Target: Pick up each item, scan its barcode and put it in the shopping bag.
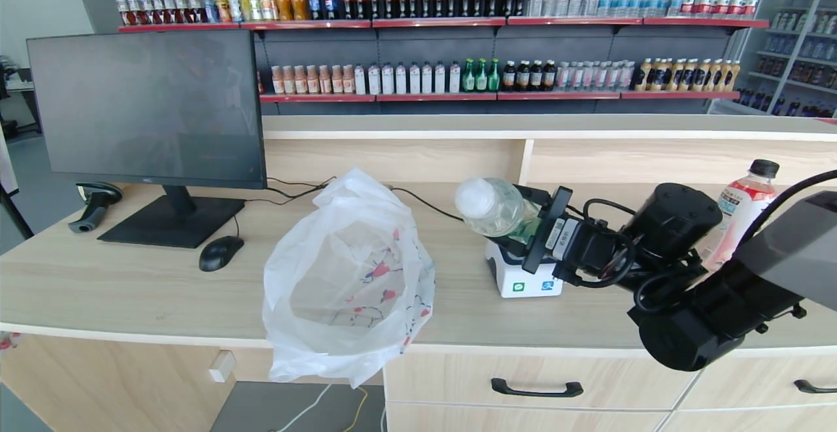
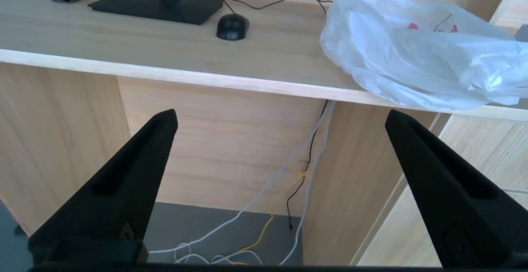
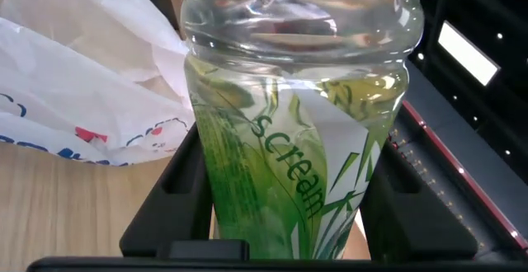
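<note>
My right gripper (image 1: 533, 223) is shut on a clear bottle with a green label (image 1: 490, 206), held on its side just above the white barcode scanner (image 1: 520, 276). In the right wrist view the bottle (image 3: 297, 140) sits between the black fingers (image 3: 173, 198). The white shopping bag (image 1: 350, 275) stands open at the counter's front edge, left of the scanner and the bottle. My left gripper (image 2: 285, 198) hangs open in front of the counter, about level with its top, with the bag (image 2: 421, 41) to its right.
A pink-labelled bottle (image 1: 742, 210) stands at the right behind my right arm. A monitor (image 1: 147, 105), a mouse (image 1: 220, 252) and a handheld scanner (image 1: 95, 206) occupy the counter's left. Cables (image 2: 289, 198) hang under the counter. Drinks shelves (image 1: 497, 23) line the back wall.
</note>
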